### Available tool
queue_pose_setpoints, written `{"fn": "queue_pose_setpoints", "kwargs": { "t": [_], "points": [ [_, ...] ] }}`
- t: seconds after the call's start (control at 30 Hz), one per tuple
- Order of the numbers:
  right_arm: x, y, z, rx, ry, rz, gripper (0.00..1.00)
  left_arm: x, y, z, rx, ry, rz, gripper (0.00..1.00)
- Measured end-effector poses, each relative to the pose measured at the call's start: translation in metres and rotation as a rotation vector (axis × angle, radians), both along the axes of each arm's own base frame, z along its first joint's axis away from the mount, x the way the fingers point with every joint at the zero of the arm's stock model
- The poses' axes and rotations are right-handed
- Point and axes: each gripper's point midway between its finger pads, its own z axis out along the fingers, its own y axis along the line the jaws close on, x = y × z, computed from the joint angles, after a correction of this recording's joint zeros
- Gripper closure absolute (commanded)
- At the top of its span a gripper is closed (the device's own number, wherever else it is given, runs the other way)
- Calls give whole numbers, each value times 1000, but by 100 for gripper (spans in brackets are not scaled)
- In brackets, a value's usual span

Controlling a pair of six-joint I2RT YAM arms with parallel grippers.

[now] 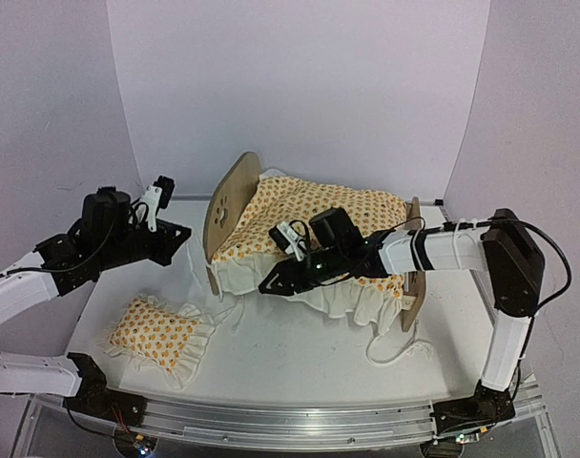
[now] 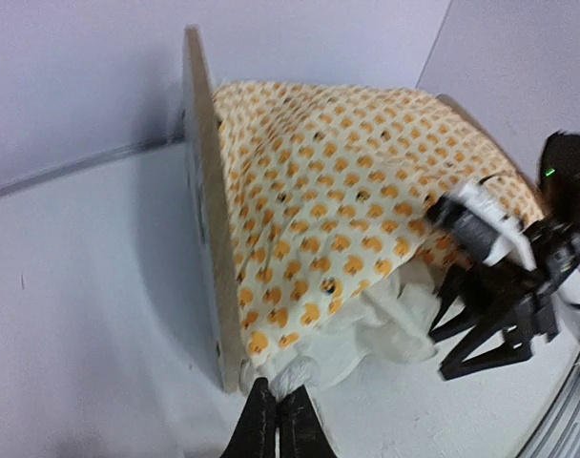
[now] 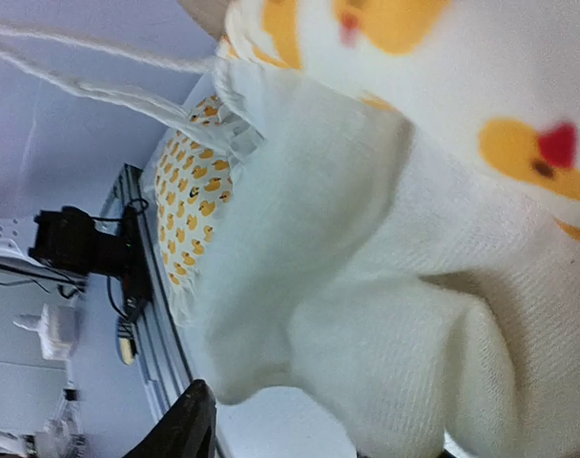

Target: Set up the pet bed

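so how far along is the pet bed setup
Done: the blanket is draped over the pet bed. In hand: the right gripper sits open at the blanket's near ruffle; the left gripper is shut on a white tie string. Left: the pillow lies on the table, off the bed.

Top cam: fixed, high, set back from the pet bed's (image 1: 235, 205) long near side, looks down & fwd, whole bed in frame, mid-distance. Left wrist cam: low, off the bed's headboard end, faces along it toward the foot end, fairly near. Right wrist cam: rolled sideways, v. close at the bed's near side, frame mostly blanket (image 3: 385, 286) ruffle. Shared: all 3 see blanket; top + left wrist see headboard & right arm (image 1: 443, 250); top + right wrist see pillow (image 1: 156, 329).
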Motion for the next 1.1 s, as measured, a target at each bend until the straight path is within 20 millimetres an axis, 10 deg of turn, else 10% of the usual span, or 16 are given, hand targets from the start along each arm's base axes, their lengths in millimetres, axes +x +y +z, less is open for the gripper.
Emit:
{"fn": "queue_pose_setpoints", "kwargs": {
  "t": [0.17, 0.4, 0.63, 1.1],
  "points": [
    [2, 10, 45, -35, -297, 90, 33, -11, 19, -57, 50, 154, 75, 100],
    [-22, 47, 82, -93, -821, 230, 19, -7, 23, -57, 61, 156, 110, 100],
    [-45, 67, 61, -214, -1220, 426, 16, 0, 25, -37, 59, 105, 133, 100],
    [24, 67, -15, -571, -1569, 461, 23, 2, 29, -11, 56, 32, 140, 100]
  ]
}}
